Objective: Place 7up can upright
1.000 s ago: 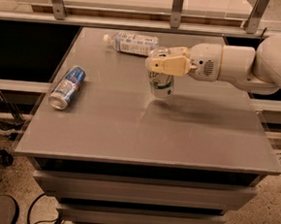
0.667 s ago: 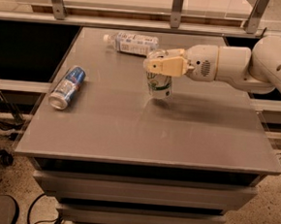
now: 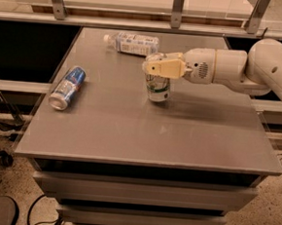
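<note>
Looking down from the camera view, we see the 7up can [image 3: 158, 90] standing on the grey counter [image 3: 178, 137], a little behind its middle. Its long axis runs vertically, its base is toward the counter and its top is under the claw [image 3: 154, 67]. The green and white label faces us.

The claw reaches in from the right on the white arm [image 3: 232, 68] and sits level over the can's upper end, overlapping its rim. We cannot tell whether the claw is gripping the can or is only around it, because its yellow housing hides the contact.

A blue and silver can [image 3: 67, 87] lies on its side near the left edge of the counter, well apart from the 7up can. A clear plastic bottle [image 3: 132, 43] lies on its side toward the back edge, behind the claw.

Against the frame from a second ago, the claw and the 7up can sit slightly farther left and slightly lower. The can is upright in both. The blue and silver can and the bottle have not moved.
</note>
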### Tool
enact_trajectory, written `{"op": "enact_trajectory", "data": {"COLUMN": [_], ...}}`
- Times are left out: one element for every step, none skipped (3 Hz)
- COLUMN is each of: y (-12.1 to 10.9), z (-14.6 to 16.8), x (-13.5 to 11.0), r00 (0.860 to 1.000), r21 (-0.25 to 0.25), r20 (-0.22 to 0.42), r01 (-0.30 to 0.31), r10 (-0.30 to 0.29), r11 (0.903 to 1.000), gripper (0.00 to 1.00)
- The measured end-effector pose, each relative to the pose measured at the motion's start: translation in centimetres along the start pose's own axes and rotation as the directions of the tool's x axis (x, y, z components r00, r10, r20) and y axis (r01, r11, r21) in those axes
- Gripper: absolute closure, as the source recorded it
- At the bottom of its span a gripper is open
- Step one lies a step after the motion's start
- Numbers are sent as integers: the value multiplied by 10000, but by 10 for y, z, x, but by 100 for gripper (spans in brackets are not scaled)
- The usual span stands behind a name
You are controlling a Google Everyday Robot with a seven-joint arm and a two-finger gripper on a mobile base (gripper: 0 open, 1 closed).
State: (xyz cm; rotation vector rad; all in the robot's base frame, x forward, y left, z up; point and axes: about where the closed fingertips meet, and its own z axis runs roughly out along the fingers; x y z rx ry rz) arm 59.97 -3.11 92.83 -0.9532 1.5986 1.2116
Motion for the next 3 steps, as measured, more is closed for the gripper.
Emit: {"op": "enact_trajectory", "data": {"y": [-1,0,1], "z": [2,3,2], "x": [2,0,-1], "r00": [10000,9999,9999], "r21": [-54,-331,-327], "r20": [-19,-136,-164], "r01": [-34,3,28], "r10": [34,-8,-33], "r11": [10000,9995,9995], "gripper": [13,0,0]}}
